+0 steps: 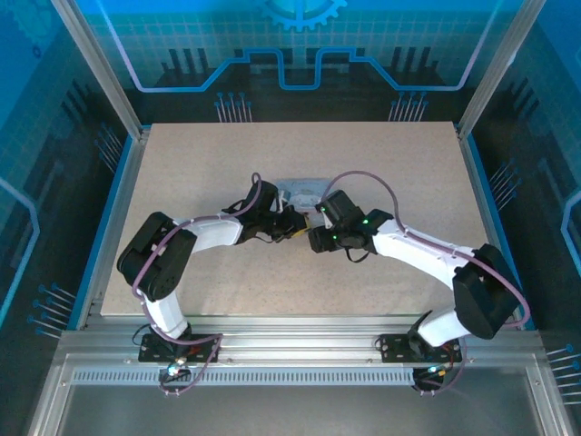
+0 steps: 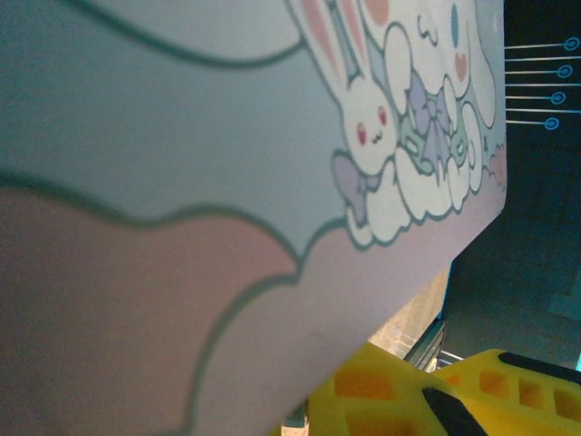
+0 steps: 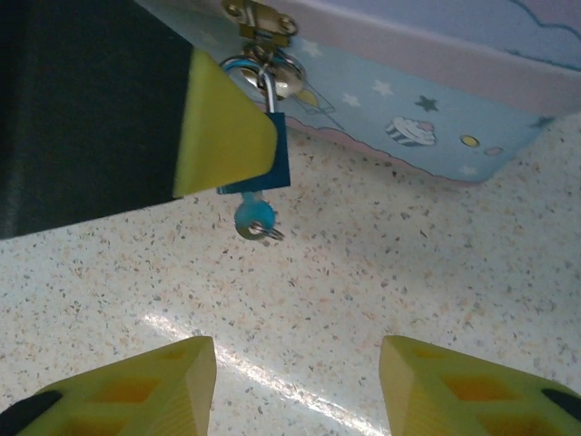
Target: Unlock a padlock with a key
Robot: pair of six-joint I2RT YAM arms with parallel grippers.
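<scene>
Hovering released over the table (image 3: 427, 282), the right pincer (image 3: 295, 356) is aimed at the key (image 3: 252, 218) seated in the padlock (image 3: 280, 154), which is clenched by the left pincer (image 1: 290, 222), seemingly to be steadied under the hasp (image 3: 259, 16) of the tin (image 3: 408, 100) for turning

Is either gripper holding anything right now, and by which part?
Left gripper seems to pinch the padlock by its body's side; right gripper is open, empty.
</scene>
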